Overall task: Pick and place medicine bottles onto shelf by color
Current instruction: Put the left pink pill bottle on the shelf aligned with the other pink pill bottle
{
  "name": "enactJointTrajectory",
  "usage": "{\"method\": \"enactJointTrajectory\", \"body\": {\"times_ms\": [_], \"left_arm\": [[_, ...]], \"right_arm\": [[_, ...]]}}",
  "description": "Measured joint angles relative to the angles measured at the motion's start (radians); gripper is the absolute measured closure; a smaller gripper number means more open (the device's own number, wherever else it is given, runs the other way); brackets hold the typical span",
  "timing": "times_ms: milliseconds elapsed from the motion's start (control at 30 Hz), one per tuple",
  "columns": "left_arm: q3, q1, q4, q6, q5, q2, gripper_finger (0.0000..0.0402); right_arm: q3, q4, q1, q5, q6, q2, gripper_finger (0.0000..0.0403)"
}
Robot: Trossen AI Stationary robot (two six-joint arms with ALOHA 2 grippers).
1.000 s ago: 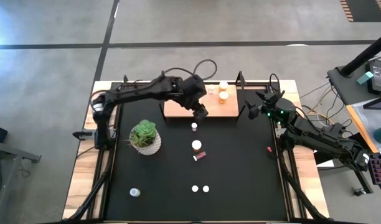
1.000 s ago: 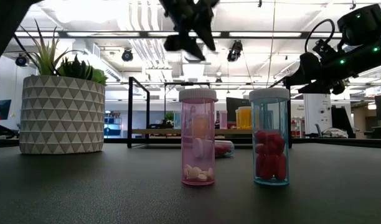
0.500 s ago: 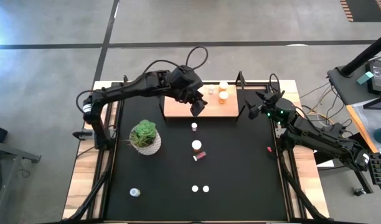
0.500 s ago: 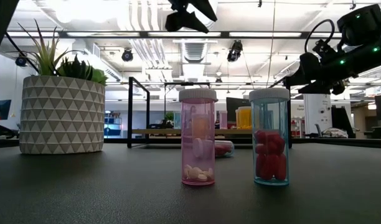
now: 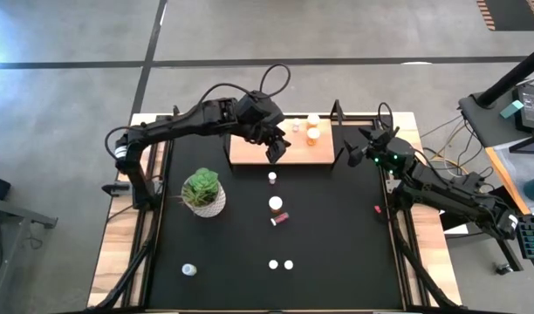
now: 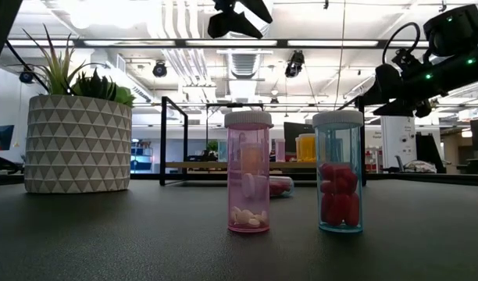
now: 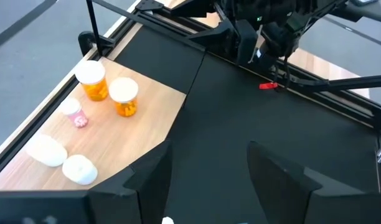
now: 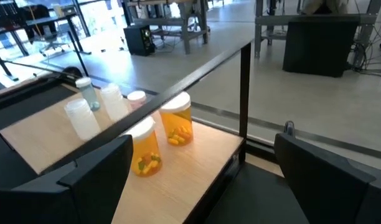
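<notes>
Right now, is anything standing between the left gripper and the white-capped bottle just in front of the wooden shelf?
Nothing visible does. The left gripper hangs open above the light-wood shelf's front edge, and only bare black tabletop separates it from the small white-capped bottle.

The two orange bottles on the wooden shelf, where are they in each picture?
High view: the orange bottles stand at the right end of the shelf, top middle of the picture.
Low view: far behind the pink bottle, a bit of orange shows on the shelf.
Left wrist view: upper left, side by side.
Right wrist view: centre, side by side.
Shared landmark: the light wooden shelf.
</notes>
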Motion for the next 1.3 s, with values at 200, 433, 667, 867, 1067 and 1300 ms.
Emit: {"method": "enactJointTrajectory", "body": {"times_ms": [200,433,667,867,1067,1300], "left_arm": [[0.000,-0.003,0.011,0.000,0.002,-0.015,0.0212],[0.000,-0.002,0.017,0.000,0.002,-0.024,0.0212],[0.000,-0.002,0.043,0.000,0.002,-0.024,0.0212],[0.000,-0.002,0.043,0.000,0.002,-0.024,0.0212],[0.000,-0.002,0.042,0.000,0.001,-0.024,0.0212],[0.000,-0.002,0.041,0.000,0.000,-0.038,0.0212]], "right_arm": [[-0.001,0.047,0.000,0.000,-0.026,0.000,0.0023],[-0.001,0.059,0.000,0.003,-0.167,0.004,0.0023],[0.000,0.056,0.000,0.069,-0.282,0.008,0.0023],[0.000,0.037,0.000,0.212,-0.315,0.006,0.0023],[0.090,-0.064,0.000,0.245,-0.314,0.007,0.0023],[0.383,-0.428,0.000,0.184,-0.303,0.016,0.0023]]}}
